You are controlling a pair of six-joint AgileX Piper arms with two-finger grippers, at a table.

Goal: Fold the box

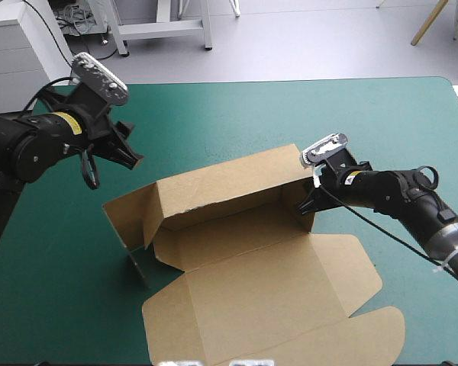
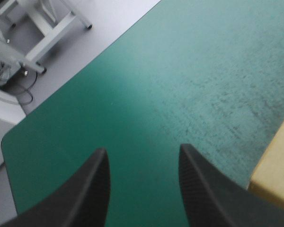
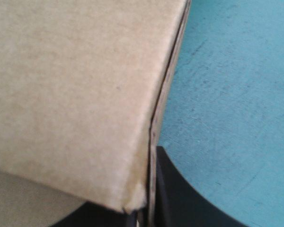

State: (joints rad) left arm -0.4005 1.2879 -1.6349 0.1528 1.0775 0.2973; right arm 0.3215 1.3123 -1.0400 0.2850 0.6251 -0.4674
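Note:
The brown box [image 1: 244, 229] lies mid-table as an open tray. Its far wall [image 1: 229, 179] stands raised, a side flap [image 1: 126, 213] splays out to the left, and the lid [image 1: 275, 293] lies flat toward the near edge. My right gripper [image 1: 309, 202] is at the box's right end wall, shut on it. In the right wrist view the board [image 3: 75, 94] fills most of the picture, and its edge runs down between the black fingers [image 3: 180, 198]. My left gripper [image 1: 130, 156] hovers open beyond the box's far left corner, holding nothing. Its fingers [image 2: 203, 189] stand apart over bare cover, with the box's corner [image 2: 277, 165] beside them.
The teal-green cover [image 1: 382, 130] lies bare behind and to the right of the box. The table's far edge [image 2: 75, 75] shows ahead of the left gripper. The lid's tuck flap [image 1: 366, 335] reaches close to the near edge.

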